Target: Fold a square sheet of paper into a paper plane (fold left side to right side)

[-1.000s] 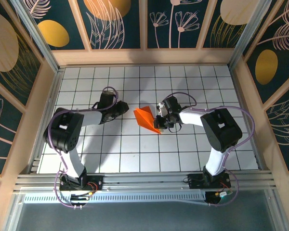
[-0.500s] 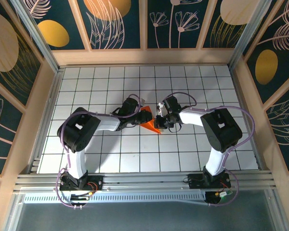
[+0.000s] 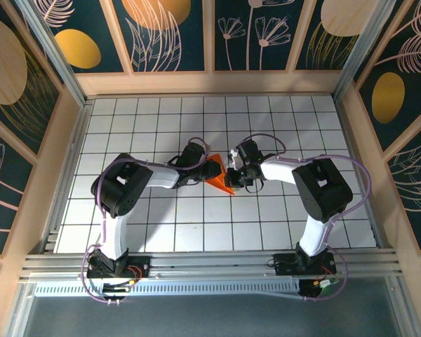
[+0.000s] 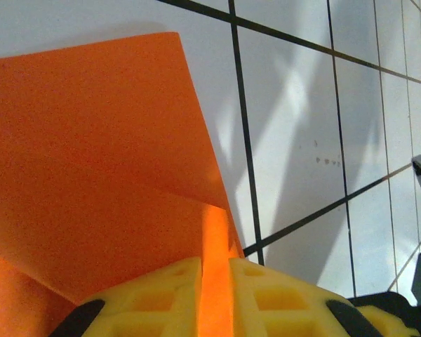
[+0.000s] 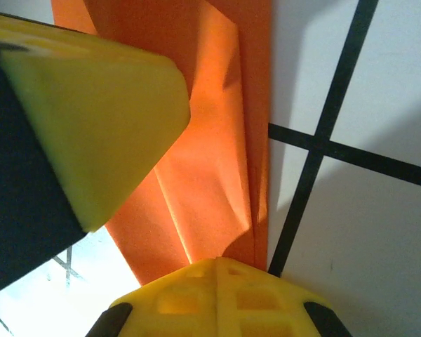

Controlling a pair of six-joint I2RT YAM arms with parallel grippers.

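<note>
The orange sheet of paper, folded into a narrow pointed wedge, lies near the middle of the white grid table. My left gripper is at its upper left edge. In the left wrist view the left gripper is shut, with a strip of the paper pinched in the thin gap between its yellow fingers. My right gripper is at the paper's right side. In the right wrist view the right gripper is shut, and the creased layers of the paper run into its tips. The left gripper's yellow finger hangs close above.
Wooden walls with dark floral panels enclose the table on three sides. An aluminium rail carrying both arm bases runs along the near edge. The two arms meet at the centre, their grippers less than one tile apart.
My left arm swung right from the left part of the table to the paper and took hold of its left edge. The right gripper stayed at the paper's right side.
</note>
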